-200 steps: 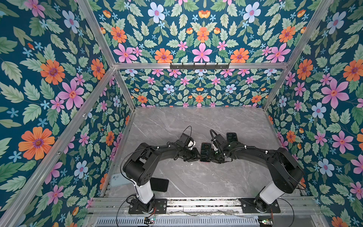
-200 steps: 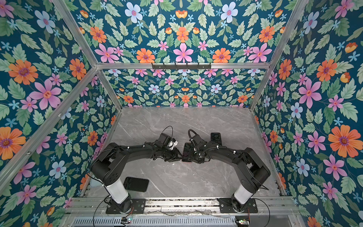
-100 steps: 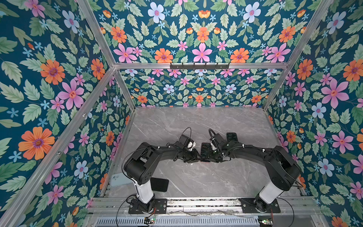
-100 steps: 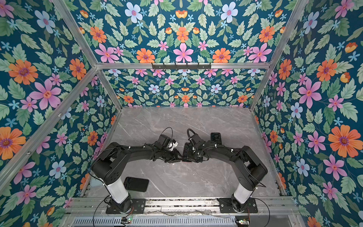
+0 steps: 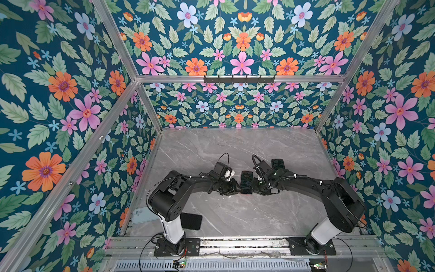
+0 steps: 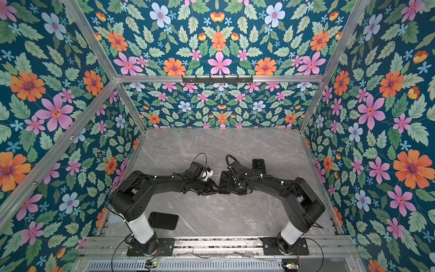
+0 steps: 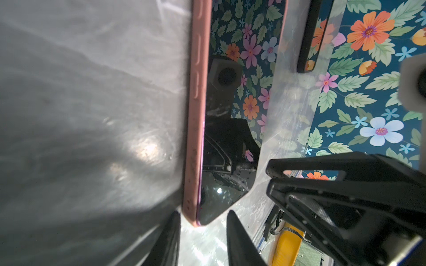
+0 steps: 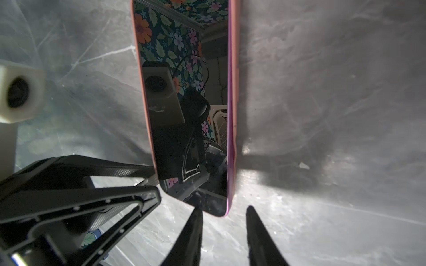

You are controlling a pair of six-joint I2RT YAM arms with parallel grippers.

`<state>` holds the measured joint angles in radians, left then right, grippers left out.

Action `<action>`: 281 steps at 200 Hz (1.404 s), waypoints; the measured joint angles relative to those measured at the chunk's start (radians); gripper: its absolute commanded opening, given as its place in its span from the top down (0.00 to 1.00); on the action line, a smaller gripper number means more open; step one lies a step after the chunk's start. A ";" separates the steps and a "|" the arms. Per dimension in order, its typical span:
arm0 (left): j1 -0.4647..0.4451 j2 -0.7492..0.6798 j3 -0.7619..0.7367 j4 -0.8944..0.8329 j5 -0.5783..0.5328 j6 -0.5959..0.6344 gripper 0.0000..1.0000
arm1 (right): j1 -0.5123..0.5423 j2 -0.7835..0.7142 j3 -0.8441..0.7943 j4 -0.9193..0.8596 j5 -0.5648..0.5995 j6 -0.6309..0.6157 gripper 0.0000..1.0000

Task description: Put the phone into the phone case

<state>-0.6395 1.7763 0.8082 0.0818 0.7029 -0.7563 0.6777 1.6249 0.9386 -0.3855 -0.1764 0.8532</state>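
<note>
The phone (image 5: 246,182) (image 6: 225,184) lies flat, dark screen up, in the pink phone case (image 7: 196,115) (image 8: 234,92) mid-table. At its near corners a thin purple edge of the phone shows beside the case rim. My left gripper (image 5: 235,189) (image 7: 203,213) is open, its fingers straddling the near left corner with a gap on both sides. At the near right corner my right gripper (image 5: 257,188) (image 8: 224,209) is also open. One of its fingers (image 8: 196,221) meets the screen's corner and the other stands clear of the case.
A black phone or case (image 5: 277,163) lies just behind the right wrist. Another black one (image 5: 191,221) lies by the left arm's base, with a light blue phone (image 5: 141,214) at the table's left edge. Flowered walls enclose the table on three sides.
The right gripper's jaws have narrowed a little at the phone's corner. The left gripper and the phone have stayed put.
</note>
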 measured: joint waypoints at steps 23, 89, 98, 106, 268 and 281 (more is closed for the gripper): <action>0.000 0.000 -0.002 0.003 0.000 0.000 0.64 | 0.000 0.000 -0.005 0.007 0.000 0.000 0.67; -0.001 0.000 -0.011 0.018 0.001 -0.004 0.64 | 0.000 0.015 -0.015 0.030 -0.024 0.004 0.70; -0.002 0.000 -0.011 0.020 0.001 -0.004 0.64 | 0.000 0.015 -0.015 0.033 -0.028 0.004 0.70; -0.002 0.000 -0.011 0.022 0.001 -0.004 0.63 | 0.000 0.016 -0.016 0.037 -0.030 0.004 0.71; -0.008 0.005 -0.012 0.038 0.008 -0.027 0.64 | -0.003 0.048 -0.031 0.089 -0.061 0.015 0.82; -0.009 0.005 -0.012 0.039 0.008 -0.027 0.64 | -0.003 0.048 -0.031 0.089 -0.062 0.016 0.84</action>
<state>-0.6483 1.7813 0.7963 0.1207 0.7109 -0.7830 0.6746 1.6730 0.9081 -0.2966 -0.2386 0.8688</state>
